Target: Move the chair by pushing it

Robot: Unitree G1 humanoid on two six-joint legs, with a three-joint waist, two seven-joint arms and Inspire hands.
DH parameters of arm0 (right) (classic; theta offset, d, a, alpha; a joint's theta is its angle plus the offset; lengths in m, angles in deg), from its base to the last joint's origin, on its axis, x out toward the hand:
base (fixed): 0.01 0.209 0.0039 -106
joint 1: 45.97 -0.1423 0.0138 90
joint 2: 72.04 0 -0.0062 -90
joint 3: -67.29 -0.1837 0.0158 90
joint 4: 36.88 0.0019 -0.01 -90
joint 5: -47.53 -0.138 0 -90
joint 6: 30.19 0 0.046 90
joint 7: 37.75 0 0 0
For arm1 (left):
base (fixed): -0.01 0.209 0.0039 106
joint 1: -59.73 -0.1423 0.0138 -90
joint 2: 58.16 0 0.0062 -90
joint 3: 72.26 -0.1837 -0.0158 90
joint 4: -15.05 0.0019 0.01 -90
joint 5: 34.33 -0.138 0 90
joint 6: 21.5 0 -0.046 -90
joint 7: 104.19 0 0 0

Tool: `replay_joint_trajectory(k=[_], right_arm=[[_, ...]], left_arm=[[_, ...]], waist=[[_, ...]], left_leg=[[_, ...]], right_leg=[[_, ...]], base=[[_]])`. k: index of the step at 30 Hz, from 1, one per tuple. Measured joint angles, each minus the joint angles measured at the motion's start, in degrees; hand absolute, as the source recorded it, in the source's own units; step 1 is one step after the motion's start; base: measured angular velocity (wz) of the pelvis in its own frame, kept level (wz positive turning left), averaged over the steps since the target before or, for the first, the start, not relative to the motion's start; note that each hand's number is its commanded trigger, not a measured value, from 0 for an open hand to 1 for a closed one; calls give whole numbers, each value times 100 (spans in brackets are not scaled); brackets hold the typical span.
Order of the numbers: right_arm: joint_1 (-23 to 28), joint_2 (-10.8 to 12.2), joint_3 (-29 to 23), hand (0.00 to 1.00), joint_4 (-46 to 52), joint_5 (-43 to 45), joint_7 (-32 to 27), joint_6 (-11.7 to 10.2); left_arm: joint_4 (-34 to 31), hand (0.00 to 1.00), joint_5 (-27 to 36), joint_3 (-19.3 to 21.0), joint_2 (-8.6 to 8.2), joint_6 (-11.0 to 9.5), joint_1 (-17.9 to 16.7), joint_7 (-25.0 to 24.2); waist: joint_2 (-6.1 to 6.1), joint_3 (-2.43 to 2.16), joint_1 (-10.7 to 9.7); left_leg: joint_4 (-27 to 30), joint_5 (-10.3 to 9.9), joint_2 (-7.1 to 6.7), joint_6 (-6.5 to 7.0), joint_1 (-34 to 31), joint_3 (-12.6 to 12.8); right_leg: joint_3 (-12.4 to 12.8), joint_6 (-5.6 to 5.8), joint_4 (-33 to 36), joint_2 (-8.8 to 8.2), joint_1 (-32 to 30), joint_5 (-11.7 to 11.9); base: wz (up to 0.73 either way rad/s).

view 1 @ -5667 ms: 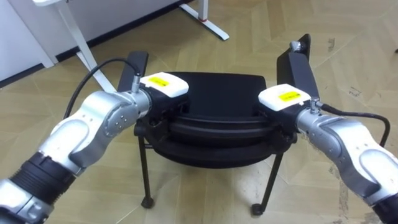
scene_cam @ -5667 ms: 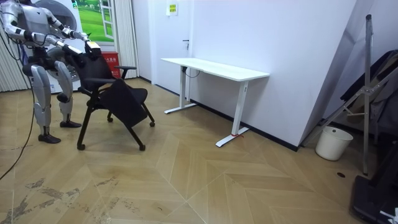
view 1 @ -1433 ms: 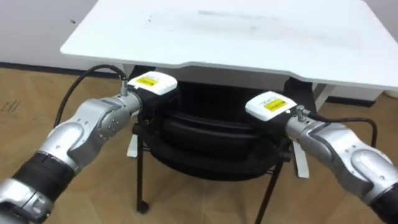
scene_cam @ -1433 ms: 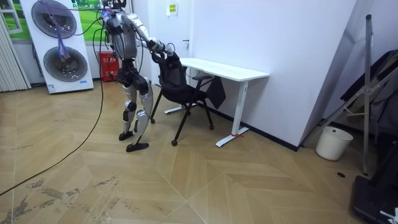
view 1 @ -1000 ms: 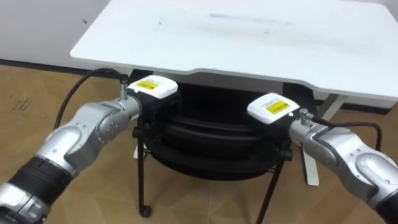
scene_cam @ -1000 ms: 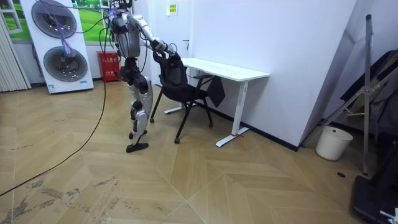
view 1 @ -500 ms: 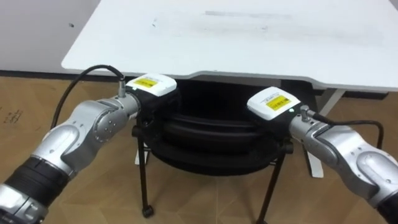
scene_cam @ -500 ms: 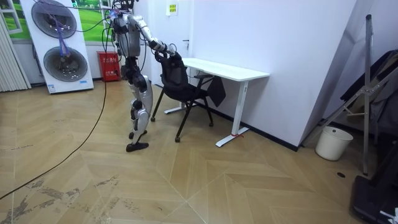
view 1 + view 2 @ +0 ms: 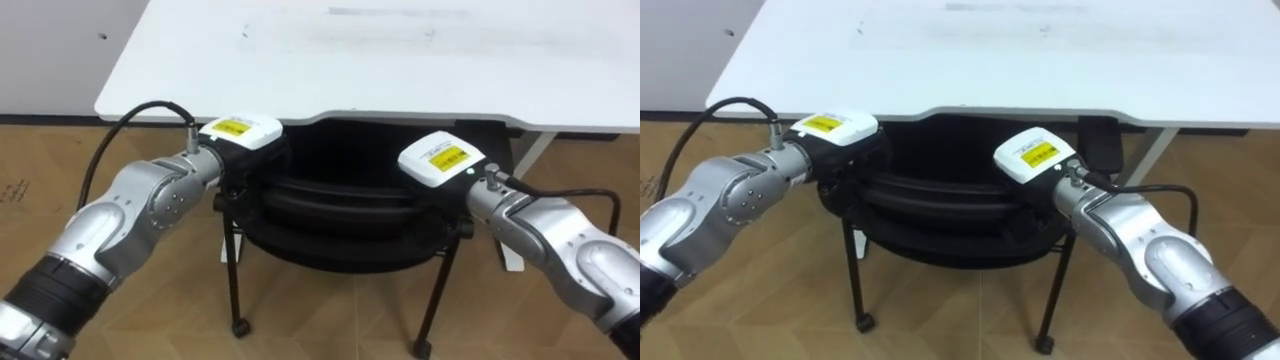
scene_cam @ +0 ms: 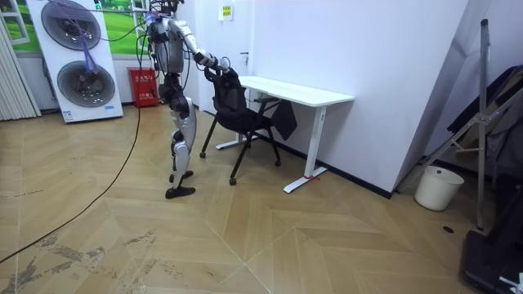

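We cannot tell whether the left hand (image 9: 248, 152) and the right hand (image 9: 447, 172) clamp the chair or only lie against it, since the front of each hand is hidden against the chair's black back. The left hand meets the top rim at its left end and the right hand at its right end. The chair's seat is mostly out of sight beneath the white surface (image 9: 400, 60), whose near edge cuts across it, so how deep it reaches is unclear. What we do see is a curved black back, thin dark legs and small casters on the wooden floor (image 9: 330, 310). On the right, a white leg (image 9: 527, 160) of the surface stands just beside the chair. In the room view the robot stands upright behind the chair at the left end of the surface, arms held forward. The far side is closed by a white wall (image 10: 368, 65), and wide bare floor lies behind and to the right.
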Motion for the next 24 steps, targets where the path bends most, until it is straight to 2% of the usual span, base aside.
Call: replay_joint_trajectory(k=[4,8,11,15,24], right_arm=[[-1,45,-1,0,17,-160,233,214],[8,100,5,0,-20,-315,530,289],[16,298,-14,0,-3,-348,639,456],[16,330,-36,0,88,-399,846,517],[16,414,-103,0,142,-623,972,488]], left_arm=[[-2,0,32,124,-225,88,0,-294],[-138,0,93,124,-475,79,-2,-456],[-416,0,98,124,-516,78,-50,-525],[-553,0,97,124,-544,84,-163,-600],[-626,0,98,137,-527,63,-163,-603]], waist=[[3,-63,19],[-3,-76,8],[-14,-86,-52],[-17,-88,-81],[-25,-83,-153]], left_leg=[[-52,3,0,1,105,2],[-129,12,8,-8,242,88],[-185,36,8,-22,269,148],[-246,54,14,-42,320,167],[-271,55,11,-44,342,160]], right_leg=[[4,4,-49,8,90,42],[4,12,-85,12,172,65],[6,12,-94,6,168,66],[-10,12,-89,12,178,66],[-9,12,-105,12,200,66]], base=[[-3],[-14],[-13],[-3],[0]])
